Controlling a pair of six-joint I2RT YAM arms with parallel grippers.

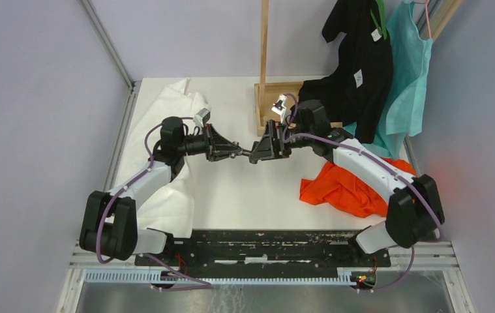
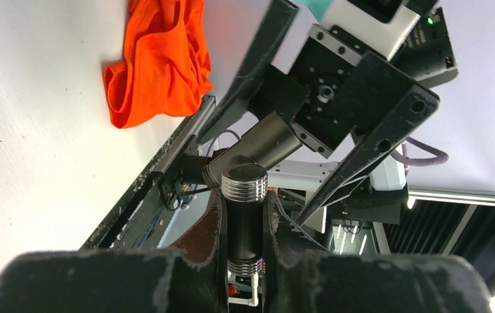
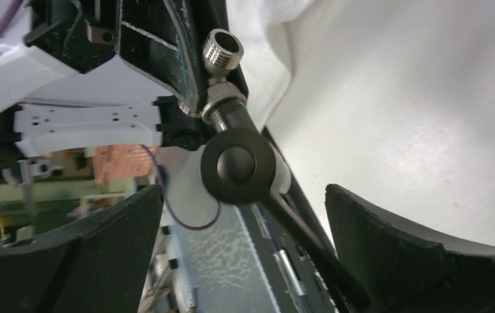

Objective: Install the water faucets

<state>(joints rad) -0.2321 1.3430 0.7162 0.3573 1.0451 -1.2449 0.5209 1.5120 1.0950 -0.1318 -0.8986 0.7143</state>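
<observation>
Left gripper (image 1: 235, 151) is clamping the water faucets (image 1: 246, 153) in mid-air over the table (image 1: 251, 195), between the two arms. In the left wrist view its fingers (image 2: 210, 228) are pressing on both sides of the dark barrel, with the ribbed silver end (image 2: 245, 182) sticking out past the tips. Right gripper (image 1: 257, 154) is standing with its fingers (image 3: 101, 254) wide apart, flanking the round dark knob (image 3: 237, 166) without touching it. Orange cloth (image 1: 345, 189) is lying under the right arm and white cloth (image 1: 179, 104) under the left.
</observation>
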